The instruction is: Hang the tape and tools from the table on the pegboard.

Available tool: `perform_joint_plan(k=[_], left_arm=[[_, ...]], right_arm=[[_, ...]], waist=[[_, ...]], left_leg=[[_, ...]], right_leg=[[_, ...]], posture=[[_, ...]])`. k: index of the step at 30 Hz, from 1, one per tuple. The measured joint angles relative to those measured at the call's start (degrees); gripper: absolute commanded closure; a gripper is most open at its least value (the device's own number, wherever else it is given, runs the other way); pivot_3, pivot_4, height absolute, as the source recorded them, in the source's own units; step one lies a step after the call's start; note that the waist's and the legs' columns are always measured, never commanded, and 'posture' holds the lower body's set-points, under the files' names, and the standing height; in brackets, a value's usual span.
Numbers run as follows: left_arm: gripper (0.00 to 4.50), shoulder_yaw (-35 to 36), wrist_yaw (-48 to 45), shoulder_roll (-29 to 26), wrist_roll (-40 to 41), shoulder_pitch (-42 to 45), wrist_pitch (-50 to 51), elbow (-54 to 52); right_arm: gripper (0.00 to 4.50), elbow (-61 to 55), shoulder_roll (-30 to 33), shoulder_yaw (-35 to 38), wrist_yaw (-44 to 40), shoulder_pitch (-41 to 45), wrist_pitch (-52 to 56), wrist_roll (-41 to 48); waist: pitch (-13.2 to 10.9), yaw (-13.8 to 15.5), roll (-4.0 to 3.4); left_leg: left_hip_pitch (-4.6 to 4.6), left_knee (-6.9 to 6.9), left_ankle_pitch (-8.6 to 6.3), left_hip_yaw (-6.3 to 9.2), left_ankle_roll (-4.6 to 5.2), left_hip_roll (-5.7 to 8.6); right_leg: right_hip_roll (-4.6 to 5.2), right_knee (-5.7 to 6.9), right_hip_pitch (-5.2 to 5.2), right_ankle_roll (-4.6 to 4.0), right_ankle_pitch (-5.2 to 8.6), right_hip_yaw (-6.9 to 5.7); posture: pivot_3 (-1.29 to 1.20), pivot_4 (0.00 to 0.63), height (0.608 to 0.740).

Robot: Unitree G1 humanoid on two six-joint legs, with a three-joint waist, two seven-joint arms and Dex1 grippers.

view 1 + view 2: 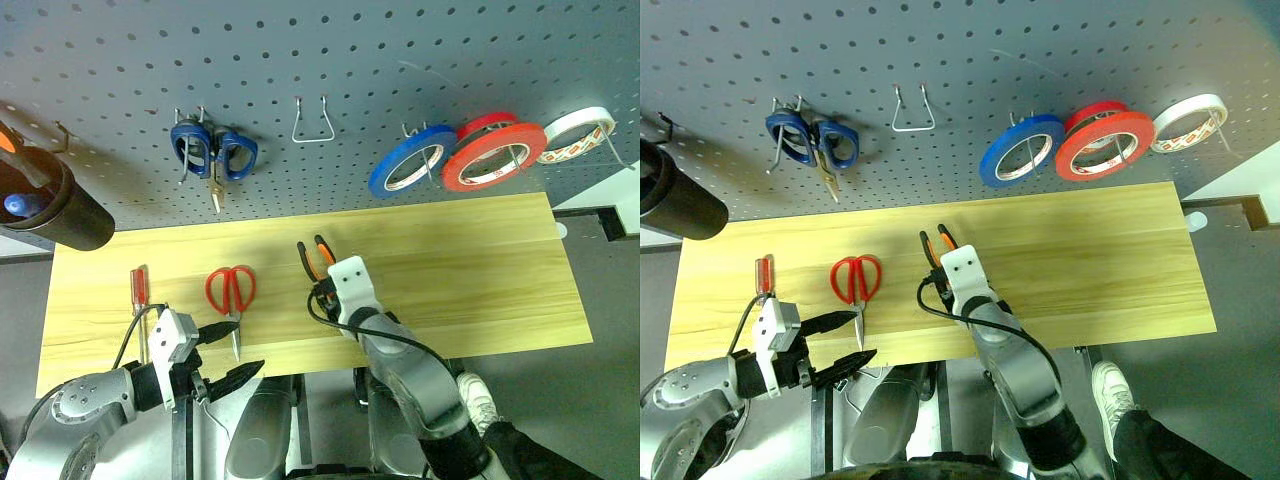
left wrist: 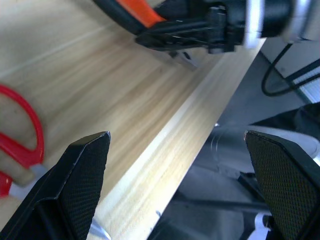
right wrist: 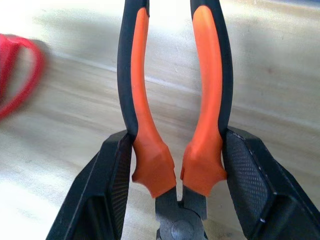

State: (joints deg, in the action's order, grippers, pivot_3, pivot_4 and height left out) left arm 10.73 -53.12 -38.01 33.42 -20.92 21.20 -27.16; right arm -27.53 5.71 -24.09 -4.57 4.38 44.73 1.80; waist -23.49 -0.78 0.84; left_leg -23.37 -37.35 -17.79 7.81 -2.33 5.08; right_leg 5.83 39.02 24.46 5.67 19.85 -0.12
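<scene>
A: What was the biggest thing?
B: The pegboard (image 1: 330,90), across twelve o'clock. Blue scissors (image 1: 213,150) hung at eleven; a blue roll (image 1: 412,160), the red tape (image 1: 494,155) and a white roll (image 1: 575,134) hung side by side at one to two.

A: And below it?
B: The table (image 1: 480,270), bare at three o'clock.

A: The arms?
B: The right gripper (image 3: 172,172) sat at the centre, jaws clamped on the pliers (image 3: 172,100) near their hinge, handles pointing to twelve. The left gripper (image 1: 228,353) hung at seven over the table's near edge, jaws wide, holding nothing.

A: Smaller things?
B: The red scissors (image 1: 231,290) lay at nine, blades toward six, just beyond the left fingers. The screwdriver (image 1: 140,290) lay farther out at nine, by the table's end.
</scene>
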Motion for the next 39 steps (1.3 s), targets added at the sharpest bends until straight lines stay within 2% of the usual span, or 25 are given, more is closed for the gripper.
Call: perform_joint_plan(k=[6, 13, 20, 26, 33, 39], left_arm=[[0.0, 2.17, -1.87, 1.9, 4.97, 0.99, -1.01, -0.8], [0.0, 2.61, -1.95, 3.8, 6.16, 0.91, -2.74, -1.15], [0.0, 8.35, -1.93, 3.27, 9.5, 3.56, -3.87, -0.43], [0.0, 15.09, 0.52, 0.65, 17.57, 7.32, -1.25, -3.15], [0.0, 15.55, 2.12, 0.34, 20.11, 10.85, -0.08, -3.88], [0.0, 14.91, 1.86, -0.24, 20.18, 14.2, 0.73, -1.81]], right_arm=[[2.15, -10.69, 6.53, 5.83, -8.33, -7.39, -3.02, 5.95], [2.15, -11.89, 9.43, 11.48, -12.19, -9.92, -5.63, 9.06], [2.15, -16.9, 12.12, 17.79, -19.57, -9.62, -8.22, 18.22], [2.15, -17.21, 15.59, 20.5, -21.77, -9.94, -9.08, 19.9], [2.15, -16.83, 16.01, 20.95, -22.97, -10.01, -11.06, 19.98], [2.15, -22.54, 15.79, 21.68, -23.26, -6.11, -10.61, 27.93]], waist=[[0.04, -0.14, 0.06], [0.15, 0.02, 0.2], [0.62, 0.24, 0.59], [1.09, 0.46, 0.8], [2.27, 0.33, 0.85], [3.16, 0.17, 0.96]], left_leg=[[0.01, -0.12, 0.02, -0.04, -0.02, -0.02], [0.0, -0.32, 0.01, -0.04, -0.02, -0.02], [-0.01, -0.62, 0.01, 0.02, -0.02, -0.02], [-0.01, -0.76, 0.02, 0.02, -0.02, -0.02], [0.0, -0.81, 0.02, 0.01, -0.03, -0.02], [0.0, -0.9, 0.05, 0.0, -0.06, -0.09]], right_leg=[[-0.01, 0.05, -0.02, 0.0, 0.0, -0.02], [-0.01, 0.13, -0.07, 0.0, -0.01, -0.03], [-0.03, 0.28, -0.17, -0.03, -0.05, -0.09], [-0.05, 0.32, -0.21, -0.03, -0.13, -0.09], [-0.08, 0.41, -0.21, -0.04, -0.14, -0.14], [-0.16, 0.44, -0.21, -0.11, -0.22, -0.13]], posture=[[0.06, 0.395, 0.725], [0.06, 0.353, 0.725], [0.09, 0.322, 0.725], [0.1, 0.307, 0.725], [0.11, 0.288, 0.725], [0.11, 0.276, 0.725]])
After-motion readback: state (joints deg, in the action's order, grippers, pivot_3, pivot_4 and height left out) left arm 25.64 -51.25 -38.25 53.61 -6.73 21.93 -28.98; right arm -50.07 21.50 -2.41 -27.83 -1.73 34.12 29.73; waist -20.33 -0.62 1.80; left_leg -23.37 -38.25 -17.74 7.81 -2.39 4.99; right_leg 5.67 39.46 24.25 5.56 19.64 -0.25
